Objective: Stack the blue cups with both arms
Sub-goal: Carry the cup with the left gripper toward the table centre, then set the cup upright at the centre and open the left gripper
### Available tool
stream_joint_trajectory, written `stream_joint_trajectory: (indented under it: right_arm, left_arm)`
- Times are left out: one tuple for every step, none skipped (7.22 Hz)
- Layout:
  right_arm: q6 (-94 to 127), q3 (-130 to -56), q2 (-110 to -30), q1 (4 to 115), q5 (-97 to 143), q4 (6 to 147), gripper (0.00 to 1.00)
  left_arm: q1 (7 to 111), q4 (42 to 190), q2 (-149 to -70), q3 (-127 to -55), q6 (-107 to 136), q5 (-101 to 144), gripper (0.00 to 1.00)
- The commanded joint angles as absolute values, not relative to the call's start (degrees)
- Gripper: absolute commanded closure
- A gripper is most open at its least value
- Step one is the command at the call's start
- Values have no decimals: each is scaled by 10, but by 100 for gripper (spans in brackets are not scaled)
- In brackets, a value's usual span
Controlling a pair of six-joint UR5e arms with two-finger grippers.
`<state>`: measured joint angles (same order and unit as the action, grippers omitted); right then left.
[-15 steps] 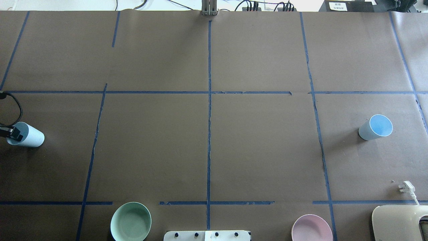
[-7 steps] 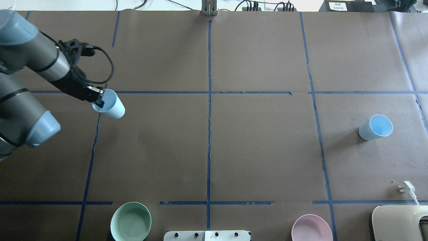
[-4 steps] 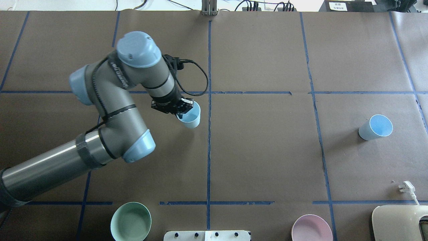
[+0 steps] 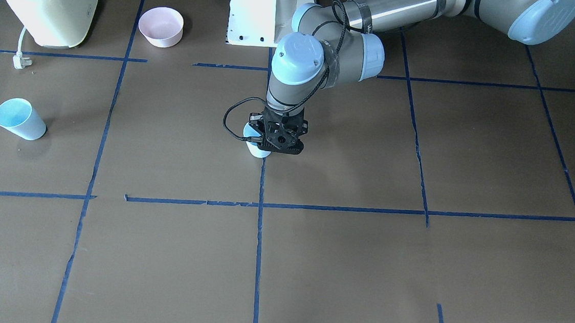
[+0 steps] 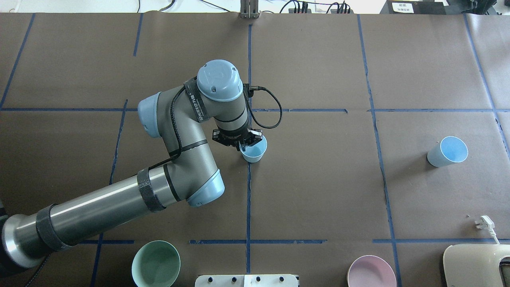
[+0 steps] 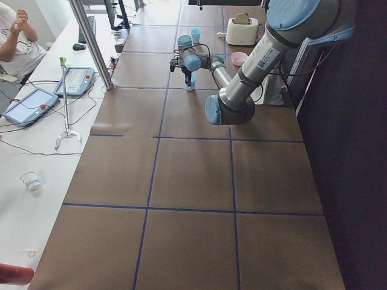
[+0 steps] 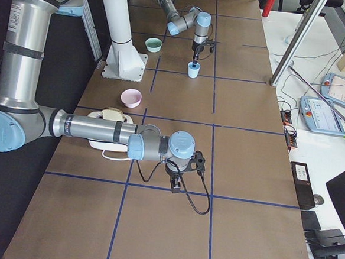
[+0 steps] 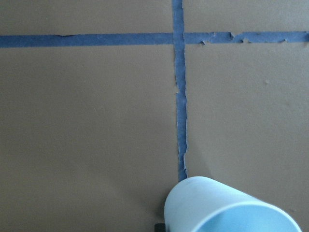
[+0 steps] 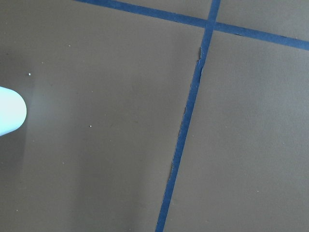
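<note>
The left hand hides most of the held blue cup in the front view, and the left wrist view cuts this cup at its bottom edge. The right hand, seen only in the right side view, is empty but too small to judge its jaws.

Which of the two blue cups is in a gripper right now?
The centre cup, on the middle tape line: the left gripper pinches its rim. The other cup stands free on the robot's right.

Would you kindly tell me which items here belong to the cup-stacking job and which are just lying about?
Job: held blue cup, in the left end effector; free blue cup.
Lying about: mint-green bowl; pink bowl; toaster; plug.
</note>
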<state>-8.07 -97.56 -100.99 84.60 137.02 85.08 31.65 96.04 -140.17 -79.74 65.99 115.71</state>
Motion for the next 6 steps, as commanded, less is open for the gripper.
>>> stream_joint_trajectory:
  right_arm:
    - [-80, -976, -1010, 846, 1370, 851, 0]
    - [-81, -976, -1010, 846, 1370, 851, 0]
    - [-80, -976, -1009, 846, 1370, 851, 0]
    - [-80, -976, -1009, 846, 1370, 851, 0]
    - [-80, -976, -1009, 846, 1370, 851, 0]
    - [-80, -976, -1009, 846, 1370, 851, 0]
  left_arm:
    - [316, 957, -1400, -809, 662, 1127, 0]
    - [325, 946, -1390, -845, 658, 1130, 0]
    - [332, 883, -1367, -913, 650, 1131, 0]
    - [351, 833, -1329, -982, 604, 1138, 0]
    - [383, 806, -1276, -1041, 549, 1169, 0]
    - [428, 802, -1195, -1106, 467, 1195, 0]
